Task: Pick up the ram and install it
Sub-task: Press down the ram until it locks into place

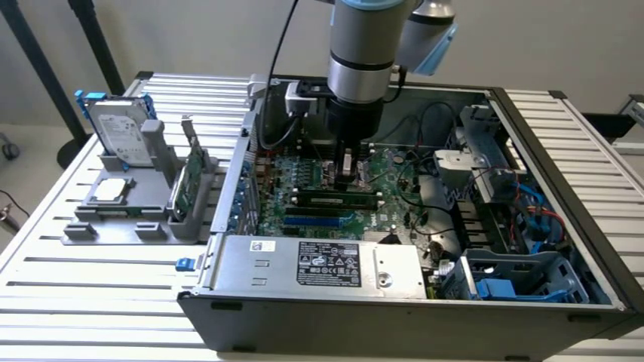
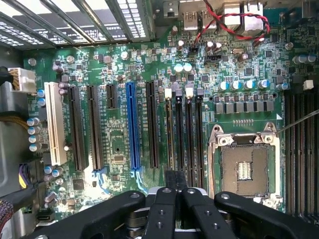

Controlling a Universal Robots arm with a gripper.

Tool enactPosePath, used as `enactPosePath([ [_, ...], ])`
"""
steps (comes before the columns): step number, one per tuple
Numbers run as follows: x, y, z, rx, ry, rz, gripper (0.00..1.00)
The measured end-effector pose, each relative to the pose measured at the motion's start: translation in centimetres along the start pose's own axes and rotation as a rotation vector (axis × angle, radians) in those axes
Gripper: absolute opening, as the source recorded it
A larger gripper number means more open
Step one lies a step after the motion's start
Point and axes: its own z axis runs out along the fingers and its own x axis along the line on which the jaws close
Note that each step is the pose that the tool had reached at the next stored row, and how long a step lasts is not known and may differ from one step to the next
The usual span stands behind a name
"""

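The claw (image 2: 175, 191) hangs low over the motherboard (image 2: 149, 99), fingers pressed together, poised above a memory slot (image 2: 179, 134) as if pushing downward.

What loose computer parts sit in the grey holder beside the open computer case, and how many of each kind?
Hard drive in a blue frame: 1
Square silver chip lying flat: 1
Green card standing on edge: 1
Memory stick: 1
Total: 4 parts in the grey holder
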Motion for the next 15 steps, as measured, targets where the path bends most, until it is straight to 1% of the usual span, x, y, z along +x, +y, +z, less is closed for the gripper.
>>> enactPosePath([
  [6,0.0,0.03,0.91,-0.0001,-0.0025,0.0,0.11],
  [15,0.0,0.02,1.47,-0.0003,-0.0026,-0.001,0.11],
])
